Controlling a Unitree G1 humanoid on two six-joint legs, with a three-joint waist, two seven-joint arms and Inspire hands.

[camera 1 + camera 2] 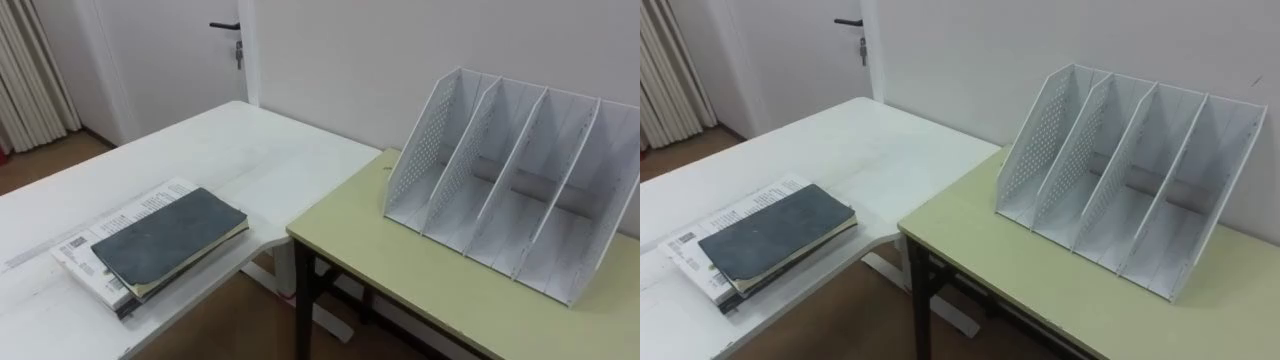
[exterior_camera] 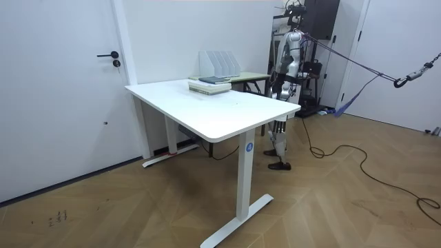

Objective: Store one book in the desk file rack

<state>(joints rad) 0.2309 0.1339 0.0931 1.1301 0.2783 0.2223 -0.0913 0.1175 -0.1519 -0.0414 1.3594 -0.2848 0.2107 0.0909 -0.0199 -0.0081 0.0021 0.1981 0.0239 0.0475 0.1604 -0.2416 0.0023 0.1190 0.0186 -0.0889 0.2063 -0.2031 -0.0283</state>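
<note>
The dark book (image 1: pixel 170 240) lies atop a stack of papers (image 1: pixel 72 255) on the white worktop (image 1: pixel 250 150), well apart from the robot's hands (image 2: pixel 275 89), whose state cannot be told.

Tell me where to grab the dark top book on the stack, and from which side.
Take the dark book by its near long edge, coming in from the white table's front edge. It lies flat atop the stack, so that raised page edge probably lets fingers slip under, thumb on the cover.

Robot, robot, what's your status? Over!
Left hand, right hand: state can't be told. Dark book tops stack on white table. File rack empty, nothing blocking.
</note>
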